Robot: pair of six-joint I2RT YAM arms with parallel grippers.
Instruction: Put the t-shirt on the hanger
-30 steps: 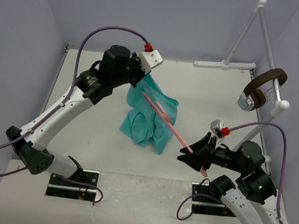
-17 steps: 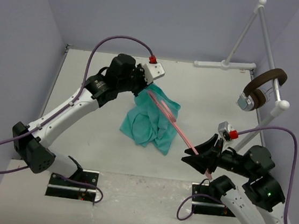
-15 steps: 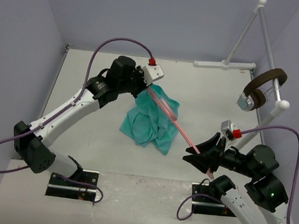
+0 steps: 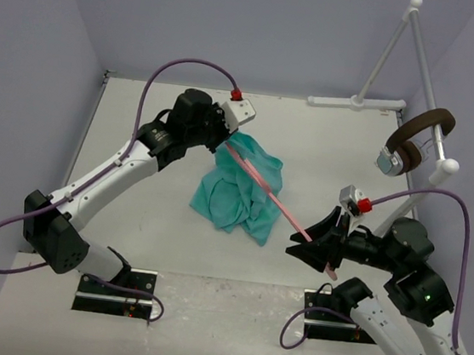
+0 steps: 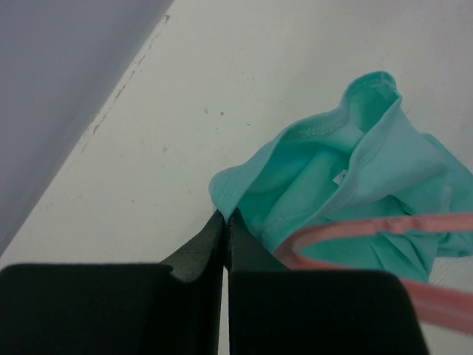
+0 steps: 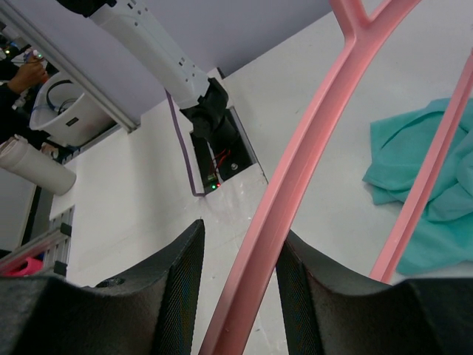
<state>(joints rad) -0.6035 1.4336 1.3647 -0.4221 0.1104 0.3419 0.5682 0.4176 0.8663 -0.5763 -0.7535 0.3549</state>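
over the table, from the overhead camera: left gripper (image 4: pixel 225 135) pressed together on a raised edge of the t-shirt (image 4: pixel 239 197), rest of the cloth slumped on the table (image 4: pixel 151 176), probably to hold an opening up. right gripper (image 4: pixel 319 243) clamped on one end of the hanger (image 4: pixel 263 189), slanted across the cloth with its far end up by the left gripper, seemingly for threading in. only here: both arms and the whole slant at once. from the left wrist: fingertips (image 5: pixel 214 225) closed flat on a hem edge, a gaping fold of cloth beyond, hanger curving just beside it; cannot tell whether inside. from the right wrist: hanger pinched between part-spread fingers (image 6: pixel 185 259), a grip hidden elsewhere.
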